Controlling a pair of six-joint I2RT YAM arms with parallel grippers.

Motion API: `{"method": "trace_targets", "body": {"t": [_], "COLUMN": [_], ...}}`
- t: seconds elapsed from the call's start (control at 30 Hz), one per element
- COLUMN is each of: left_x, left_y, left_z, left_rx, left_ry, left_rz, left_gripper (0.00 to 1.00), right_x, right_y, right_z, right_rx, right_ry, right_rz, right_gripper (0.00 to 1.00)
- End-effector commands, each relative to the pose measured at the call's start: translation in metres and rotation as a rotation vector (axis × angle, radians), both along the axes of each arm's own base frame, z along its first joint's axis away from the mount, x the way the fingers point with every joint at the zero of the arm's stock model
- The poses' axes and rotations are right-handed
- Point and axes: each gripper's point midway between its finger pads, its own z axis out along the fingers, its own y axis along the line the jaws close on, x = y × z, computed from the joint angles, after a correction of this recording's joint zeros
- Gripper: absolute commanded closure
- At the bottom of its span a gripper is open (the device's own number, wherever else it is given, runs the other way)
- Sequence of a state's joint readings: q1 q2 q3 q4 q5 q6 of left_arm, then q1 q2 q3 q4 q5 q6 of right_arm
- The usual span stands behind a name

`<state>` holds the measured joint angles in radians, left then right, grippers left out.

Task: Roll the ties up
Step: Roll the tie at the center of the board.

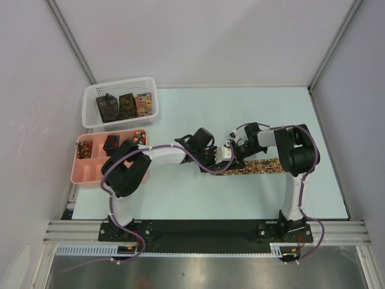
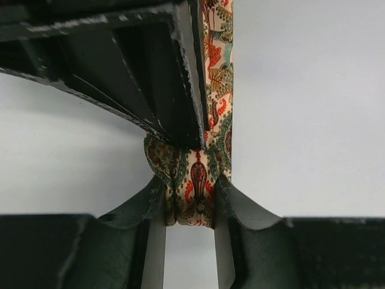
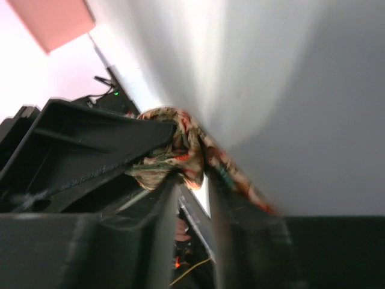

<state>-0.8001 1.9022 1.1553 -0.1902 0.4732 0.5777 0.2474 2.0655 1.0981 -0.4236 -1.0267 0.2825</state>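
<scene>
Tie (image 1: 260, 165), brown-gold paisley print, lies flat on the surface (image 1: 198, 198), a little toward 4 o'clock from centre, as a strip along the 9-to-3 line. Its 9 o'clock end is curled into a small roll, and both claws meet there.

Left claw (image 2: 191, 201): nearly closed, fingers pressing the roll from both sides, a firm hold. In the left wrist view the strip leads off toward 12 o'clock.

Right claw (image 1: 232, 152): reaches in from the 3 o'clock side, tips against the same roll. The right wrist view is blurred. A narrow gap shows between its fingers with bunched fabric at their tips; cannot tell whether they pinch it.

White mesh basket (image 1: 90, 117) at 10 o'clock holds three folded ties (image 1: 126, 106), upright.

Pink tray (image 1: 84, 171) at 9 o'clock, just beside the basket, has rolled ties (image 1: 110, 144) in its far compartments.
</scene>
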Motion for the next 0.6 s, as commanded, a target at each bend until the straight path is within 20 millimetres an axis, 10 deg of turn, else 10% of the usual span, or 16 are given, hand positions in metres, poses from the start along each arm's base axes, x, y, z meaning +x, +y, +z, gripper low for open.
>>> {"method": "trace_targets", "body": {"t": [0.0,0.37,0.57], "left_x": [-0.004,-0.006,-0.004], "left_y": [0.026,0.033,0.032], "left_z": [-0.001,-0.009,-0.009], "left_rx": [0.134,0.206,0.205], "left_ry": [0.019,0.054,0.053], "left_rz": [-0.023,-0.023,-0.023], "left_gripper": [0.81,0.75,0.7], "right_x": [0.012,0.015,0.011], "right_y": [-0.011,0.017,0.026], "right_z": [0.022,0.047,0.025], "right_rx": [-0.007,0.074,0.038], "right_ry": [-0.045,-0.074,-0.058], "right_rz": [-0.048,-0.031,0.0], "right_gripper": [0.61,0.53,0.6]}}
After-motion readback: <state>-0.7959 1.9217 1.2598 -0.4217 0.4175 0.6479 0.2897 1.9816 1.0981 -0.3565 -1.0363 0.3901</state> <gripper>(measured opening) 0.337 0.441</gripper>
